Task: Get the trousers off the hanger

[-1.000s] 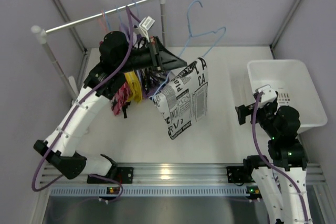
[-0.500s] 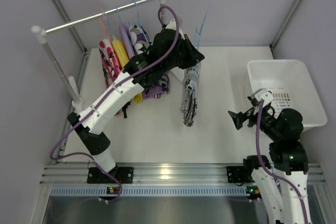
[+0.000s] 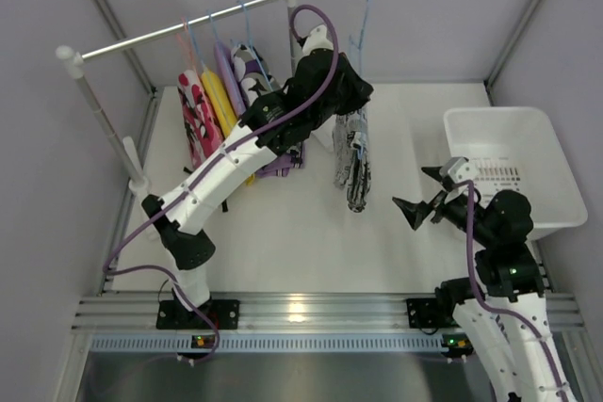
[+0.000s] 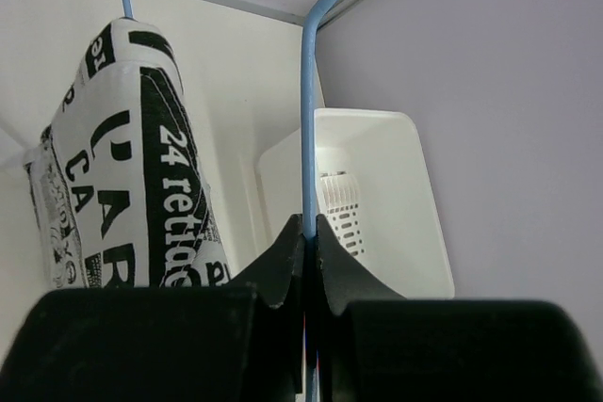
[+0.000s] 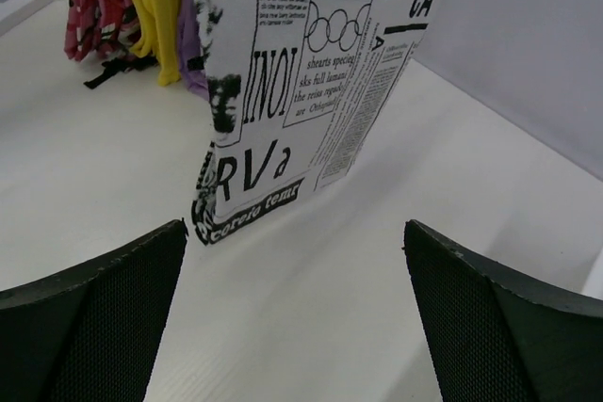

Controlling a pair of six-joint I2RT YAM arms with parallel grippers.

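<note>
Soft cloth printed like newsprint, black on white, makes up the trousers (image 5: 311, 72). They hang in a narrow fold from a thin blue wire hanger (image 4: 308, 91) over the smooth white table (image 3: 283, 251), between the metal rail (image 3: 179, 30) with its other small trousers (image 3: 212, 110) and the white plastic bin (image 3: 509, 138). Open table surface lies on either side of them. The left pincer (image 4: 309, 237) is clamped together on the hanger's wire. The right pincer (image 5: 292, 298) stands wide apart, holding nothing, facing the printed cloth.
</note>
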